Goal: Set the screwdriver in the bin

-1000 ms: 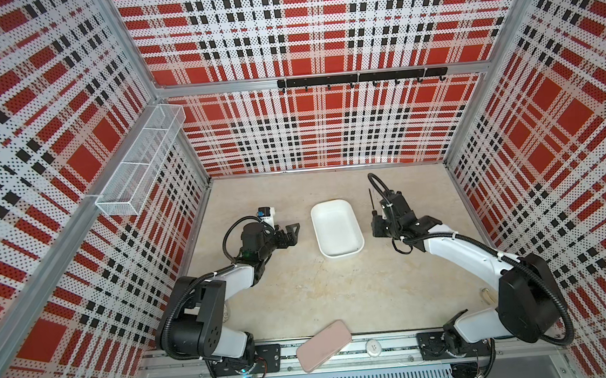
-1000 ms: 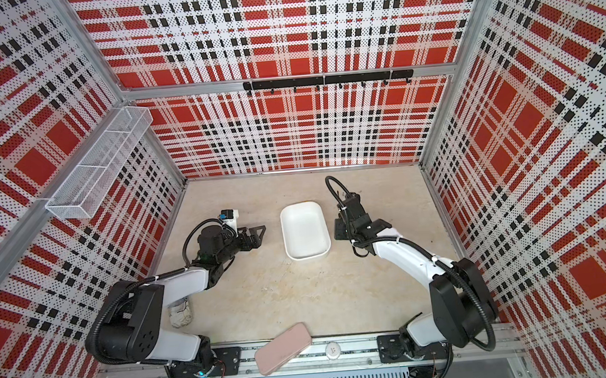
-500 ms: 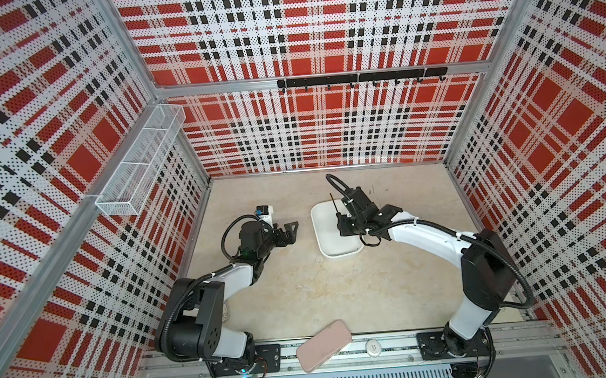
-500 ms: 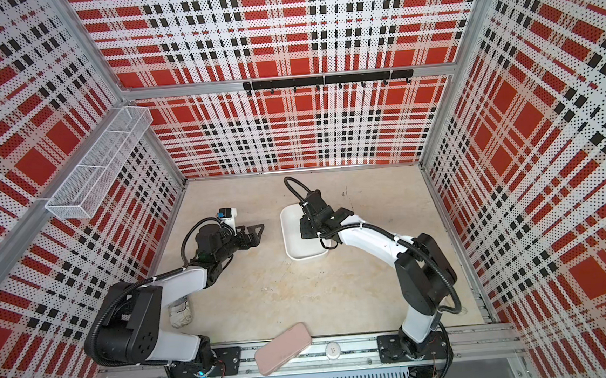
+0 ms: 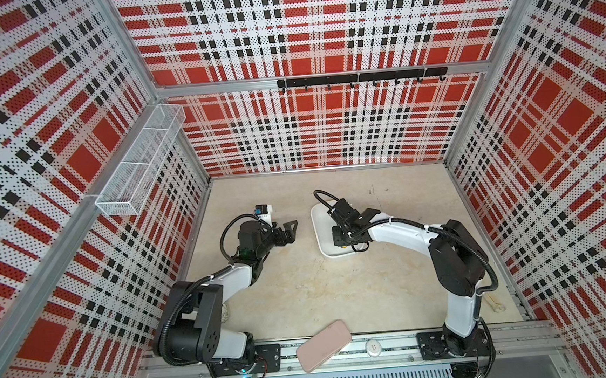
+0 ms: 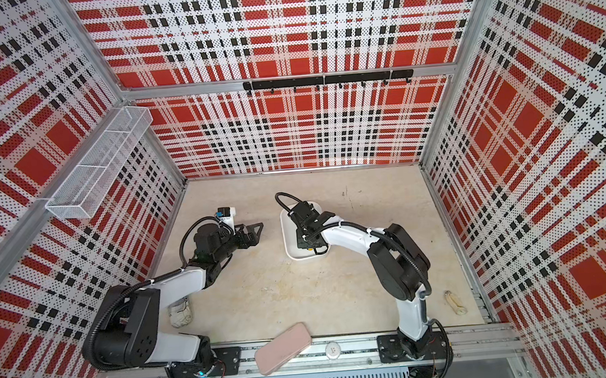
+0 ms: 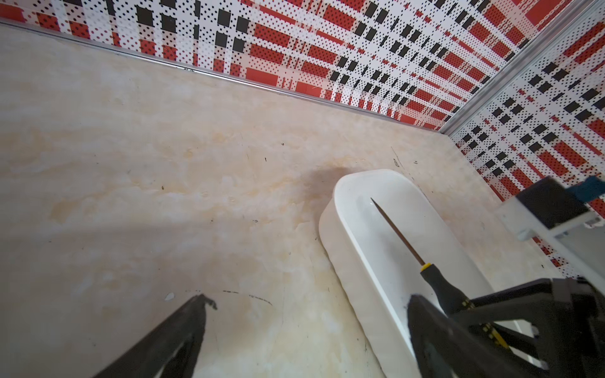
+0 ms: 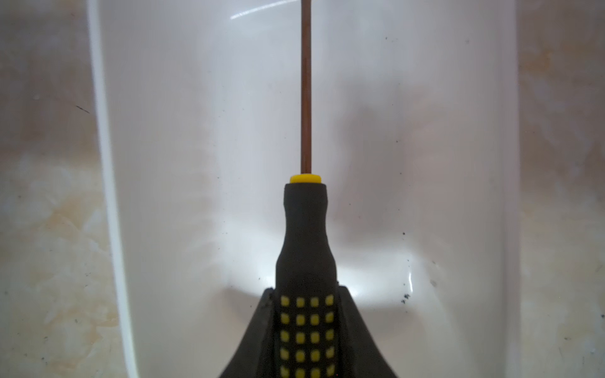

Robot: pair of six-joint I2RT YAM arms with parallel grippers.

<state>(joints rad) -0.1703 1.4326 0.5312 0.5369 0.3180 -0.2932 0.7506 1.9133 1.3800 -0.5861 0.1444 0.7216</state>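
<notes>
Plaid perforated walls, beige marbled floor

We see the right gripper holding the screwdriver over the white bin. Our left gripper has its jaws wide apart.

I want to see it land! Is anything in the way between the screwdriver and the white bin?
Nothing visible is in the way. The right gripper holds the screwdriver by its handle right over the bin, and the bin's floor beneath it is bare. The left gripper is off to the side, open.
</notes>
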